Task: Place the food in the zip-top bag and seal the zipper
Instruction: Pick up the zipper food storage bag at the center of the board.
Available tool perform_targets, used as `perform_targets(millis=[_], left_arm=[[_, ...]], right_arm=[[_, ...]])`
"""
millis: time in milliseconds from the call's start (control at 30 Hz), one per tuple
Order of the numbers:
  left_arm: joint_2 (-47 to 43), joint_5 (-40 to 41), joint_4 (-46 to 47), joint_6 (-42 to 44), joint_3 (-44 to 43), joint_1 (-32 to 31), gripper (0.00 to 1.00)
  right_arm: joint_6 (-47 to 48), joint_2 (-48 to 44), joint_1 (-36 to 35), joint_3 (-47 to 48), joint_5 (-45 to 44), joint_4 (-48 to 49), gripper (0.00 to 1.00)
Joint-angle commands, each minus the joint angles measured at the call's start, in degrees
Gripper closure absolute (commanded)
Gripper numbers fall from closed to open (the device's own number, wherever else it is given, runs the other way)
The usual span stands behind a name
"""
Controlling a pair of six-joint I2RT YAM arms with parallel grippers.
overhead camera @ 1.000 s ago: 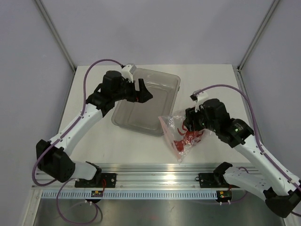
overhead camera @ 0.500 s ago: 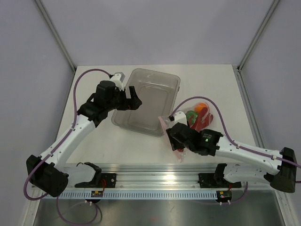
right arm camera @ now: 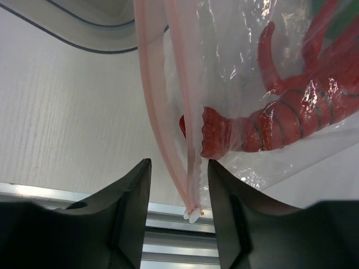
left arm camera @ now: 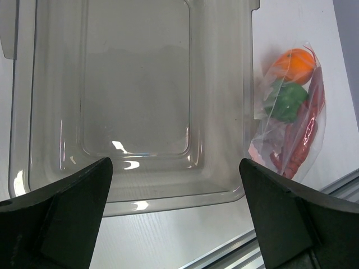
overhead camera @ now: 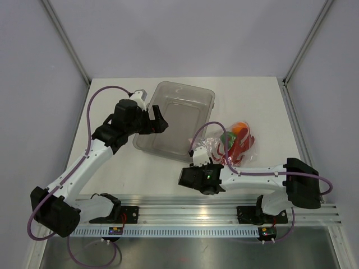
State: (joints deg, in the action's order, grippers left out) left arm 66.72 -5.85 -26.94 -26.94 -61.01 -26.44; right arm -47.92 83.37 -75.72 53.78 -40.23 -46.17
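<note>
Straddling the zipper (right arm camera: 159, 112) at its near end, my right claw (right arm camera: 178, 168) stands open; the strip runs straight away toward far. My left claw (left arm camera: 175, 168) gapes, well apart.

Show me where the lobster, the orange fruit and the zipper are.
lobster (right arm camera: 286, 126): right wrist view, on its striped body.
orange fruit (left arm camera: 294, 60): left wrist view, its middle.
zipper (right arm camera: 151, 56): right wrist view, the left pink strip.
</note>
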Motion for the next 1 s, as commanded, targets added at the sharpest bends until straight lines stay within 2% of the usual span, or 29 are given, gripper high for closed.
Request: perform_targets(millis=[0,100,200,300,367,533,633,667,733,833,967], left_arm=[[0.08,-1.1,1.98,-0.48,-1.04,0.07,0.01],[0.34,-1.27,2.24,-0.48,-1.04,0.07,0.01],[0.69,-1.45,2.42,-0.39,-1.13,0.07,0.01],[1.13,-1.71,2.5,-0.39,-1.04,0.07,0.01],[1.48,-2.15,2.77,-0.4,-1.04,0.07,0.01],[2.71,-3.64,3.21,-0.48,-1.56,0.07,0.01],[3.33,-4.52,3.3,-0.4,-1.83,0.07,0.01],[3.5,-4.61,3.21,-0.31,-1.92,0.07,0.01],[3.94,-5.31,3.12,0.3,-2.0,0.07,0.01],[4.03,-6.71,2.77,1.53,-1.57,-0.02,0.01],[2.63,-8.12,3.82,1.89,0.71,-0.9,0.01]], right_arm=[[-5.86,1.79,-1.0,2.47,-6.26,-1.99,0.52],[-7.27,3.11,-1.18,3.0,-8.54,-4.36,0.6],[-7.8,3.46,-1.18,3.44,-11.26,-6.73,0.65],[-7.63,3.81,-1.18,3.61,-13.12,-8.31,0.64],[-6.14,4.51,-1.18,3.7,-12.42,-7.8,0.59],[-4.9,5.75,-1.09,2.74,-10.49,-4.37,0.6],[-4.9,5.92,-1.18,2.03,-10.4,-2.17,0.7],[-5.42,5.92,-1.18,2.12,-10.48,-2.52,0.85],[-5.95,5.57,-1.09,2.99,-11.01,-3.39,0.98],[-5.17,3.91,-1.18,4.66,-11.36,-5.24,1.0],[0.35,-2.66,-0.92,5.11,-10.49,-3.4,1.0]])
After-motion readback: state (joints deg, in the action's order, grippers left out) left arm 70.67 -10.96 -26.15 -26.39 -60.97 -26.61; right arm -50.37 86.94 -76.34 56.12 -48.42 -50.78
